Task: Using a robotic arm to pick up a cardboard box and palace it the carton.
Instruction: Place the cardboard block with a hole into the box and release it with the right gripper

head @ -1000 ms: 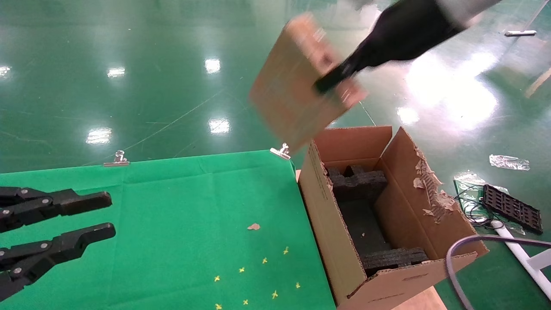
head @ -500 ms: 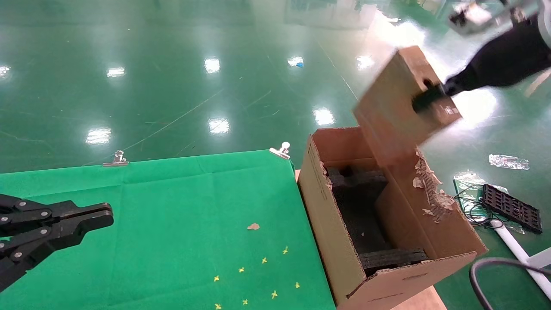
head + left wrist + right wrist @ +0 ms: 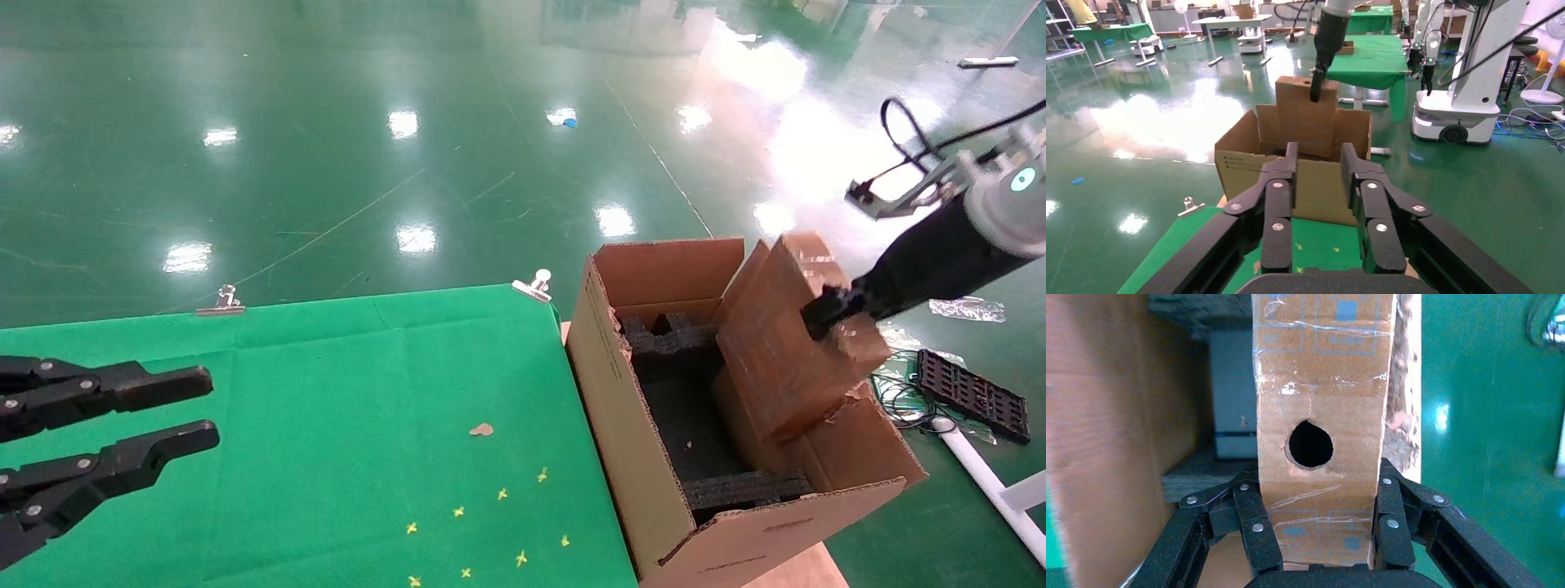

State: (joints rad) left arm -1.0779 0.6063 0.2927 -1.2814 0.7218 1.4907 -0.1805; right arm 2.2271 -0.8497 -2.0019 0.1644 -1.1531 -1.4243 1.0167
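Note:
The robotic arm (image 3: 972, 220), my right one, reaches in from the upper right. Its gripper (image 3: 827, 313) is shut on the cardboard box (image 3: 776, 359), a tape-wrapped brown box held tilted. The box's lower end dips into the carton (image 3: 645, 482) against the carton's right flap. Black foam (image 3: 682, 347) lines the carton's inside. In the right wrist view the fingers (image 3: 1254, 520) clamp both broad sides of the box (image 3: 1321, 386), which has a round hole. My left gripper (image 3: 200, 408) hangs open over the table's left side, holding nothing. From the left wrist view, that gripper (image 3: 1320, 168) faces the carton (image 3: 1242, 165).
The carton stands at the right end of the green-clothed table (image 3: 327, 384), which has metal clips (image 3: 535, 286) on its far edge. A black tray with cables (image 3: 968, 396) lies on the floor to the right. Other robot bases (image 3: 1474, 98) stand beyond.
My right arm swung the cardboard box from above the table's far corner rightward, then down into the carton's right side. The left gripper narrowed briefly and stands open again.

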